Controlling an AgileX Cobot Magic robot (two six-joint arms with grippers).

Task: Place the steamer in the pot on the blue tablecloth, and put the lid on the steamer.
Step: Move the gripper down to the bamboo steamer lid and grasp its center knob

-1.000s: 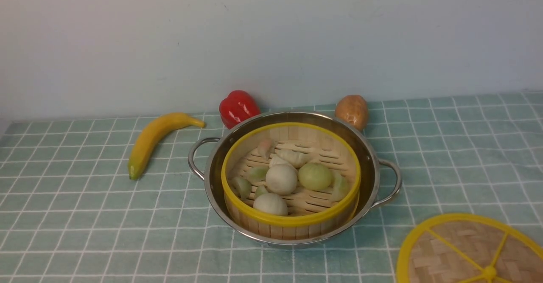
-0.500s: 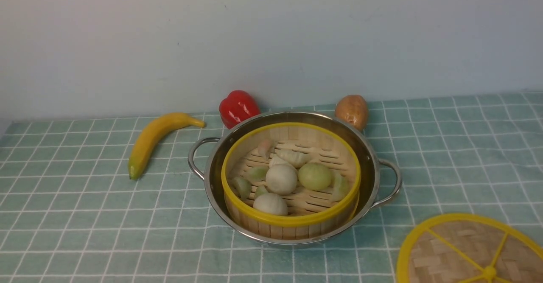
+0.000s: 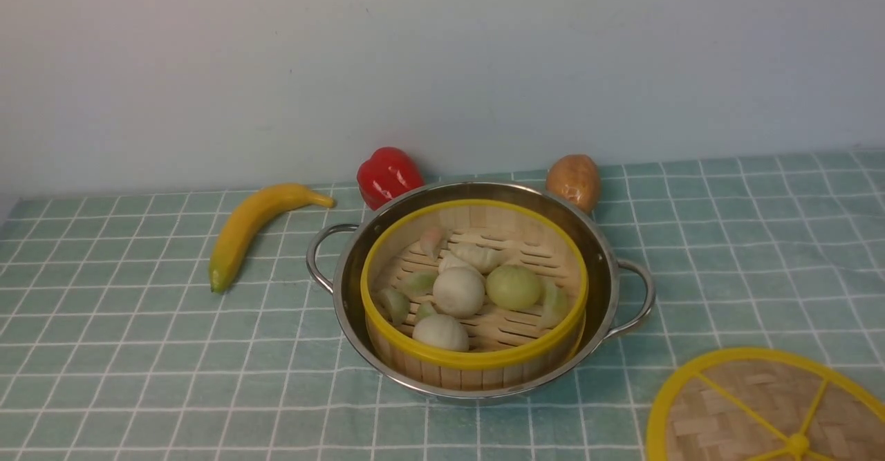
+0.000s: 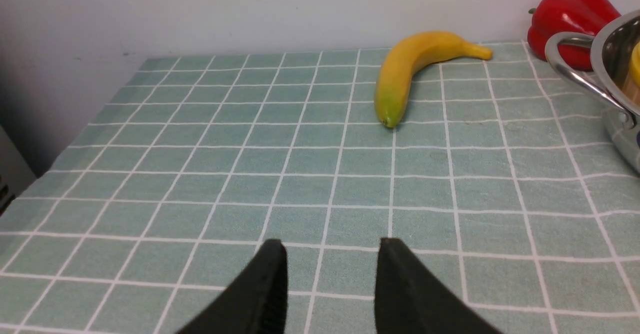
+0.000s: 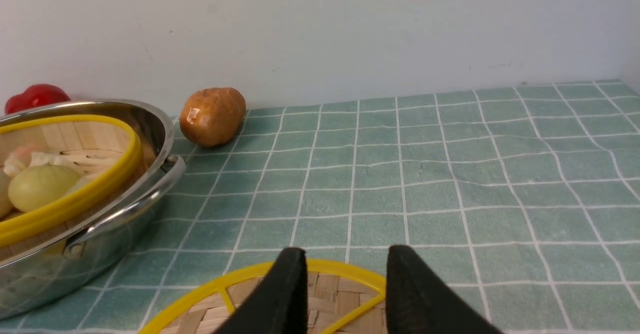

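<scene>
The steamer (image 3: 474, 361), a yellow-rimmed bamboo basket with pale dumplings, sits inside the shiny steel pot (image 3: 603, 260) on the blue tablecloth (image 3: 138, 350). The woven lid (image 3: 747, 406) lies flat on the cloth at the front right, partly cut off by the frame edge. Neither gripper shows in the front view. In the left wrist view my left gripper (image 4: 331, 246) hangs open over bare cloth, well to the left of the pot (image 4: 612, 58). In the right wrist view my right gripper (image 5: 345, 254) is open well above the lid's height, with nothing between its fingers.
A yellow banana (image 3: 252, 226) lies left of the pot. A red pepper (image 3: 387, 174) and a brown potato (image 3: 574, 181) stand behind it against the wall. The cloth's left edge shows in the left wrist view.
</scene>
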